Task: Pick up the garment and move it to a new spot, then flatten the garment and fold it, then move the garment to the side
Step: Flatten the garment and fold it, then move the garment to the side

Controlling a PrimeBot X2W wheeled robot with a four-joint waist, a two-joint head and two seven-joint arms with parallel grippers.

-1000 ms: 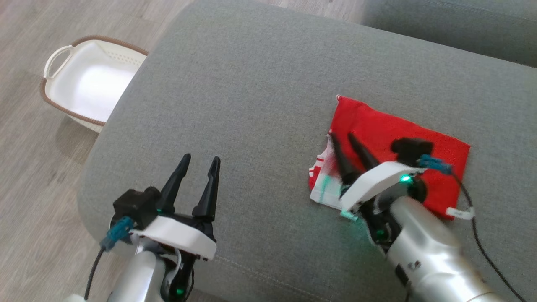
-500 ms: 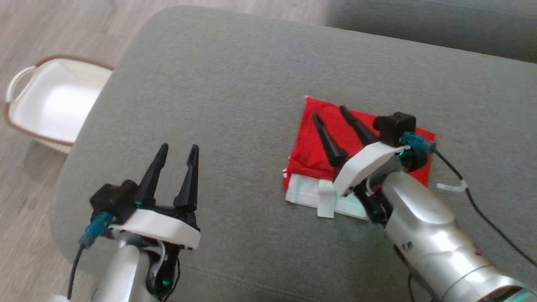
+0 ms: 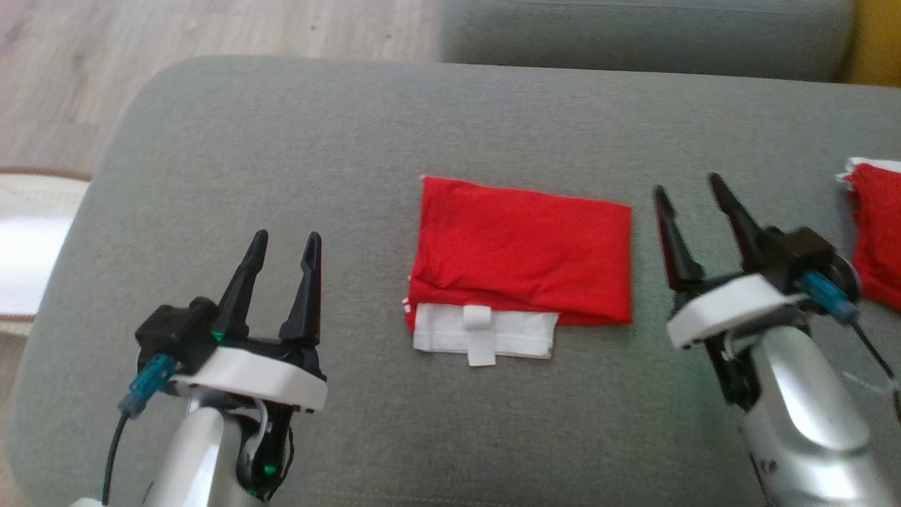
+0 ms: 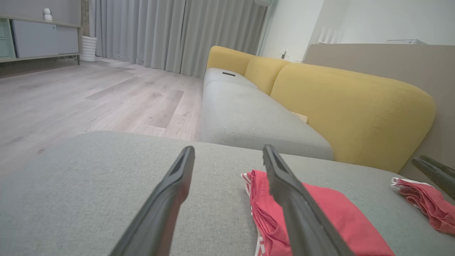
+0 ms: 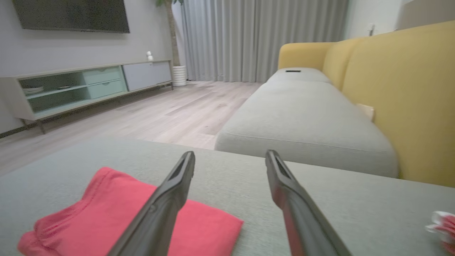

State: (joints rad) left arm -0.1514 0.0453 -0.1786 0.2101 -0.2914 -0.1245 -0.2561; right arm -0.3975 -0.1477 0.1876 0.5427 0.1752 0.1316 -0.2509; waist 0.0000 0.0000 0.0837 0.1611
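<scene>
Garment (image 3: 521, 246) lies folded on the grey cushion (image 3: 281, 141), between the left end effector (image 3: 287, 237) and right end effector (image 3: 686, 184), both spread apart and empty. To shift it aside, best pinch through every layer at one edge and slide low, so the fold holds.

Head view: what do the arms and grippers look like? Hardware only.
The left gripper and right gripper match: two long tapered black fingers on a white curved mount, beside a black boxy module with a teal connector and dark cable, silver forearm below. A green light glows low on the left wrist.
</scene>
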